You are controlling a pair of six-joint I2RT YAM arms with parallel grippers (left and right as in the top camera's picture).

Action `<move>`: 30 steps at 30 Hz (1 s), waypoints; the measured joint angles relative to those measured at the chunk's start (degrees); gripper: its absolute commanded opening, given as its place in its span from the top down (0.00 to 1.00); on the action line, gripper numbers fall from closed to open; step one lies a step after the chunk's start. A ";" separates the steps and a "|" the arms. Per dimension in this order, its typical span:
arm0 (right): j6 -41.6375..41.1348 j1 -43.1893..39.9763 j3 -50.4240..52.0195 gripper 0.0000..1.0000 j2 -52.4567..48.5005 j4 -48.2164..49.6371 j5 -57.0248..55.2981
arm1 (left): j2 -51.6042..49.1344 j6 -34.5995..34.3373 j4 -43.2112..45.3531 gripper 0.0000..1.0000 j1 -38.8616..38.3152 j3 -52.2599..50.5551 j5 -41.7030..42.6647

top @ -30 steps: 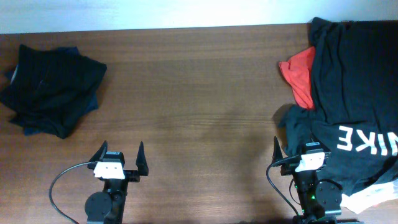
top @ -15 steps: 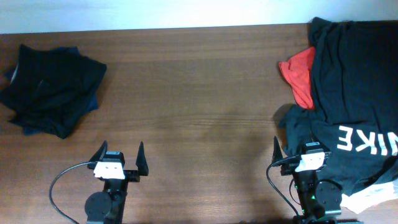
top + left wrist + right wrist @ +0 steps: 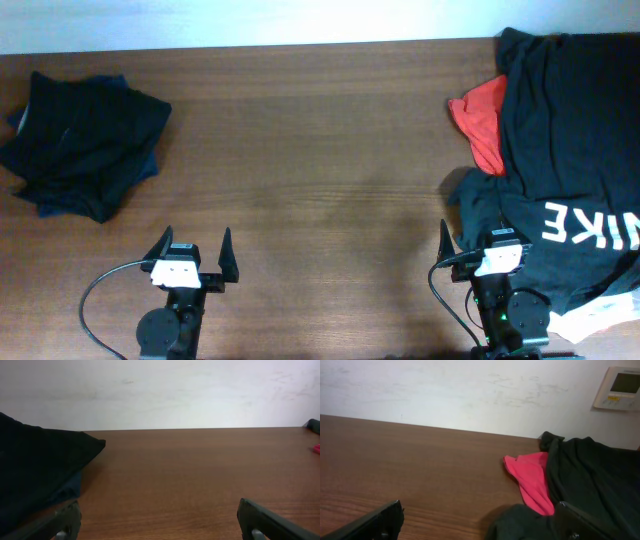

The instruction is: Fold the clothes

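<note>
A heap of unfolded clothes lies at the right of the table: a black shirt (image 3: 575, 110), a red garment (image 3: 483, 120) and a black shirt with white letters (image 3: 590, 235). The heap also shows in the right wrist view, with the red garment (image 3: 532, 480) and black cloth (image 3: 592, 477). A stack of folded dark clothes (image 3: 85, 140) sits at the far left and shows in the left wrist view (image 3: 35, 467). My left gripper (image 3: 194, 250) (image 3: 160, 522) is open and empty at the front left. My right gripper (image 3: 470, 240) (image 3: 480, 520) is open at the heap's near edge.
The brown wooden table (image 3: 320, 150) stretches between the stack and the heap. A white wall (image 3: 160, 390) runs behind the far edge, with a wall control panel (image 3: 619, 387). A black cable (image 3: 95, 290) loops by the left gripper's wrist. White cloth (image 3: 600, 315) lies at the front right.
</note>
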State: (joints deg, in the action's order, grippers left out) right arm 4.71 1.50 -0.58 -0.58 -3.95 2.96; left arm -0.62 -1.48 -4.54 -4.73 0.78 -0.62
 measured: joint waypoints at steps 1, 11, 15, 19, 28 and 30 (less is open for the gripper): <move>0.04 0.00 0.00 0.02 0.00 0.00 0.00 | 0.00 0.00 0.00 0.01 0.00 0.00 0.00; -7.28 0.00 -2.01 0.01 -0.33 -0.92 0.02 | -1.49 0.00 -1.55 0.01 0.00 1.57 0.04; -7.74 0.00 -11.76 0.01 -6.54 -7.67 0.04 | -11.76 0.00 -3.69 0.01 0.00 9.62 0.11; -7.74 -0.02 -25.20 0.01 -19.32 -19.21 0.00 | -29.94 0.04 -10.05 0.01 0.00 22.77 0.24; -7.76 0.00 -58.18 0.01 -53.40 -47.63 0.00 | -59.52 0.04 -36.54 0.01 0.00 53.29 0.26; -7.74 0.00 -58.90 0.01 -57.11 -48.48 -0.37 | -61.83 0.04 -37.35 0.01 0.00 54.75 0.26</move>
State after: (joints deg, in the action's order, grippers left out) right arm -3.03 1.50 -59.48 -57.69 -52.42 2.59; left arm -62.46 -1.43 -41.89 -4.73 55.53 -0.36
